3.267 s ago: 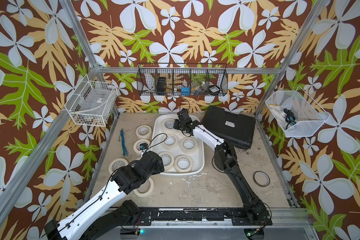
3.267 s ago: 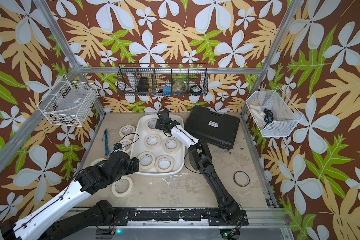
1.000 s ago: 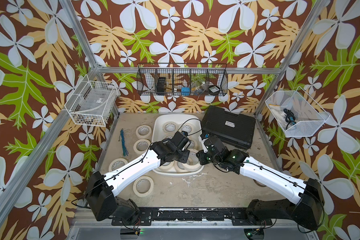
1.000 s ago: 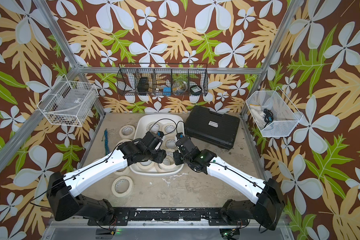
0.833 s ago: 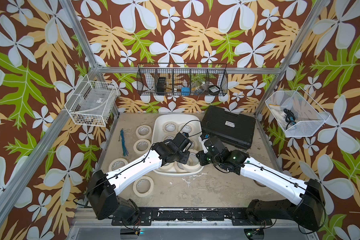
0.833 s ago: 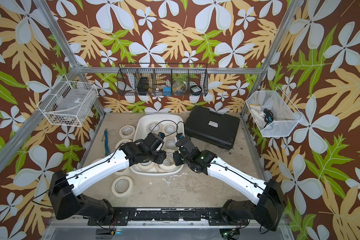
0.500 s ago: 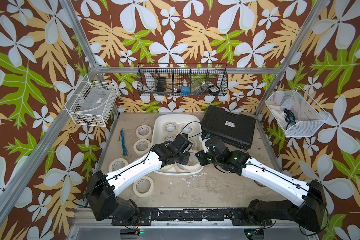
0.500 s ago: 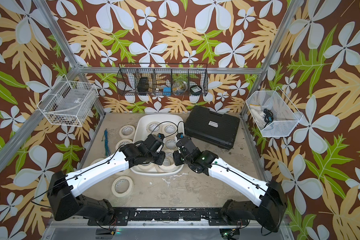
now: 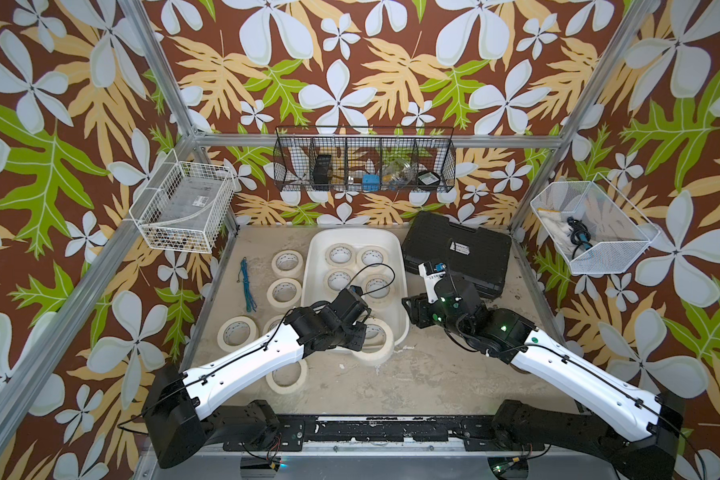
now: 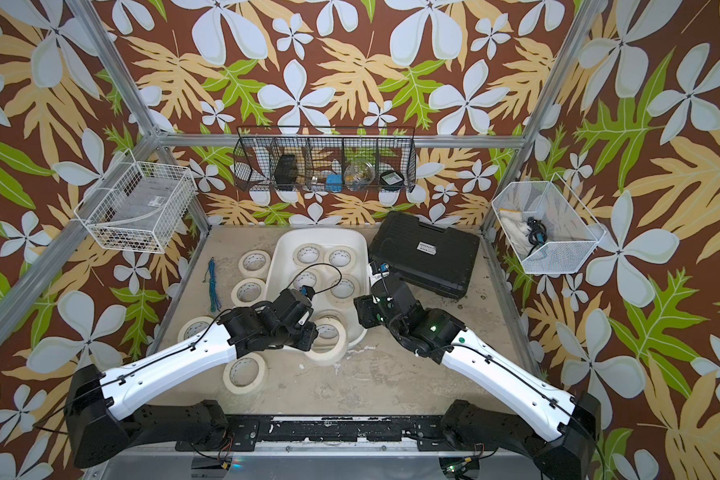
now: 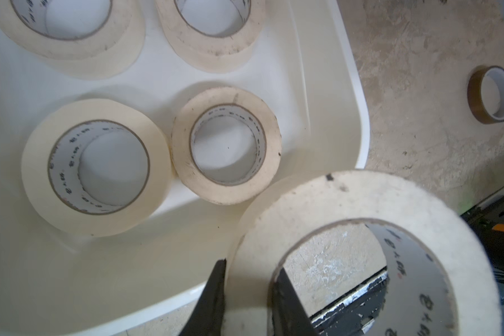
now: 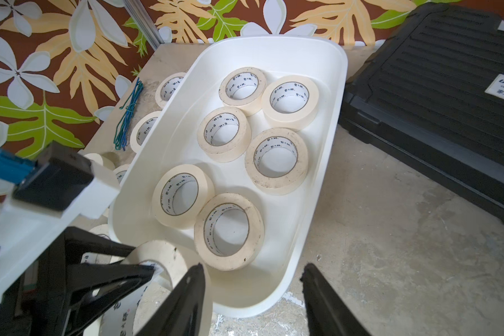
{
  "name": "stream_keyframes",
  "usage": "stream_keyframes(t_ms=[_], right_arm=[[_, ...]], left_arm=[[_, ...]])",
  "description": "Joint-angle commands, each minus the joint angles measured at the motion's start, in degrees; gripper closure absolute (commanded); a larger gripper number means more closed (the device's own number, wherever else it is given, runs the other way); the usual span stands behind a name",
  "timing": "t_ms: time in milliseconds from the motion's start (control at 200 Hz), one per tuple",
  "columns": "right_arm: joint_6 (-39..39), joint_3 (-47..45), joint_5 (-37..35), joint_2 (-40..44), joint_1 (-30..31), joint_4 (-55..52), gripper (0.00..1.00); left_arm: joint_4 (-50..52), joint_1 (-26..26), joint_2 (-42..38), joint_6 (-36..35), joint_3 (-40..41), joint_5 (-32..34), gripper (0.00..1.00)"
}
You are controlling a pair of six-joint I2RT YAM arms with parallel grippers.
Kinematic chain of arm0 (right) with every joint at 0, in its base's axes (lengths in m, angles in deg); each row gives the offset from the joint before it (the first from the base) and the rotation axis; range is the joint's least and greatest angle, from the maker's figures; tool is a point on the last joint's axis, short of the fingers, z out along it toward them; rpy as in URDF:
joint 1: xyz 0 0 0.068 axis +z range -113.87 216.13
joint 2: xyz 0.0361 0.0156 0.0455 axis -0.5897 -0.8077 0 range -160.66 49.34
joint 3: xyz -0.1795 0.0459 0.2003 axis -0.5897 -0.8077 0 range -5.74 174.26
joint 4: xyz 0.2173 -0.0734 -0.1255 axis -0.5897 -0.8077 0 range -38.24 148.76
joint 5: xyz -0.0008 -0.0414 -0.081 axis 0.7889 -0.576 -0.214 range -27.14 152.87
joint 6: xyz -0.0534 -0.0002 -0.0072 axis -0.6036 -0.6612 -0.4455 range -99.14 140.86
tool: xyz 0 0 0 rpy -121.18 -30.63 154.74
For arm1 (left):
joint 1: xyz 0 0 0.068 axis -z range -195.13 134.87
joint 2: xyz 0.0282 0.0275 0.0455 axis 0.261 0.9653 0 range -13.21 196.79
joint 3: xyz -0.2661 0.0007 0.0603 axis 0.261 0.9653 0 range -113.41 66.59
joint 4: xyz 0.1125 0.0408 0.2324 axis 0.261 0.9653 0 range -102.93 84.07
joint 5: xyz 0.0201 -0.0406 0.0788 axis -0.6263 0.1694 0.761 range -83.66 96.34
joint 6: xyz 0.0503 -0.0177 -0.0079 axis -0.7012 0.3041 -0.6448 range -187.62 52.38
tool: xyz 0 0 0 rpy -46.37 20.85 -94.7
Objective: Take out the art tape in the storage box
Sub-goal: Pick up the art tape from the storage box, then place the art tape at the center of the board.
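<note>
**A:** What was nearest to the robot's base?

**B:** One tape roll [image 9: 285,390] lay flat on the counter [image 9: 412,386]. A little farther, the left gripper [image 11: 249,270] was clenched on the wall of a second roll [image 11: 303,209]. One finger was inside the hole and one was outside.

**A:** Where was that second roll?

**B:** It was at the near end of the box [image 12: 336,96], just outside the rim. Through its hole, the left wrist view showed the counter. Whether it touched the counter, I cannot tell.

**A:** And the right gripper?

**B:** The right gripper [image 12: 253,279] was released. Its jaws stood apart with nothing grasped, beside the near right corner of the box.

**A:** What was inside the box?

**B:** Six rolls [image 12: 302,163], all lying flat, as the right wrist view showed. In both top views the left arm hid some of them.

**A:** And farther?

**B:** Left of the box, more rolls [image 9: 271,293] lay on the counter, and a blue-green cord [image 9: 246,286] lay further left. A black case [image 9: 458,249] lay just beside the far right corner of the box.
</note>
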Motion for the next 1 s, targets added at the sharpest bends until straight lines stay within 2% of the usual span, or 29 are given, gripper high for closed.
stream_keyframes(t_ms=[0, 195, 360, 500, 681, 996], right_arm=[[-0.93, -0.40, -1.87, -0.27, -0.16, 0.38, 0.41], [-1.33, -0.39, -1.76, -1.63, -0.49, 0.60, 0.41], [-1.26, -1.00, -1.22, -2.34, -0.42, 1.25, 0.41], [-1.15, -1.51, -1.13, -2.77, -0.51, 1.76, 0.41], [-1.33, -1.73, -1.12, -3.05, -0.79, 1.87, 0.41], [-1.60, -3.00, 0.26, -3.52, -1.61, 3.33, 0.41]], left_arm=[[-0.68, 2.44, -1.53, 1.37, 1.97, 0.10, 1.00], [-1.54, 8.05, -4.01, 3.36, 6.90, 2.28, 1.00], [-1.47, 9.42, -5.01, 5.49, 11.79, 4.74, 1.00], [-0.21, 11.53, -4.37, 7.55, 11.58, 7.67, 1.00], [1.17, 12.20, -2.40, 14.95, 13.02, 10.88, 1.00], [1.92, 12.15, -4.36, 28.46, 18.94, 15.23, 1.00]])
